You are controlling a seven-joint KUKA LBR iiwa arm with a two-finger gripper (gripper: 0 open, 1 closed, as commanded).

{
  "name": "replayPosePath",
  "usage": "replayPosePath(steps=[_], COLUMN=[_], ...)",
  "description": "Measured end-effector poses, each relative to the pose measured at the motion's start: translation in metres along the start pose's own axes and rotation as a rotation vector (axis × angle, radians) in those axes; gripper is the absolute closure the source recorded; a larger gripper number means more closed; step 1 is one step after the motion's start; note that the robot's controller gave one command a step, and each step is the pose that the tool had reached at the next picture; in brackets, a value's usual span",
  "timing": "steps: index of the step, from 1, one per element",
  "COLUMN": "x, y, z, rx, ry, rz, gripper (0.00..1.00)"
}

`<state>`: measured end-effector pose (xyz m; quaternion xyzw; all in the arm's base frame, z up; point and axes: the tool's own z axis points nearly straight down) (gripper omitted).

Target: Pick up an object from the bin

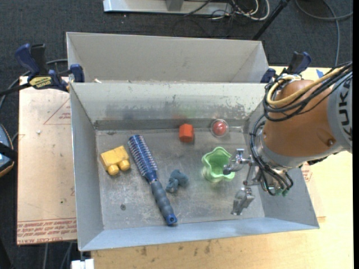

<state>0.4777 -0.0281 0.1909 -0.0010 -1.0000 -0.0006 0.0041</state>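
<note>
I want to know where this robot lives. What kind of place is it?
Probably a robot lab: a robot arm reaches into a grey metal bin of toys, and cables lie behind it.

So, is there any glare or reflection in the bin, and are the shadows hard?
Camera view: the red ball carries a bright highlight; the bin's back wall faintly mirrors the orange block; shadows beside the blue hairbrush are soft.

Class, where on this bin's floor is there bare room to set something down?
Free: the front-left corner, bounded by the yellow block and blue hairbrush; also between hairbrush and orange cube. Crowded: the right, around green cup, red ball and gripper.
</note>
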Motion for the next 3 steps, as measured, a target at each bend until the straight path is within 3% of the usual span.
replayPosePath(steps=[1, 2, 3], x=[-0.055, -0.057, -0.061], y=[0.0, 0.0, -0.006], z=[0.092, 0.085, -0.035], rx=[-0.001, -0.001, 0.0], ry=[-0.004, -0.015, -0.019], rz=[0.082, 0.081, 0.083], gripper=[0.0, 1.0, 1.0])
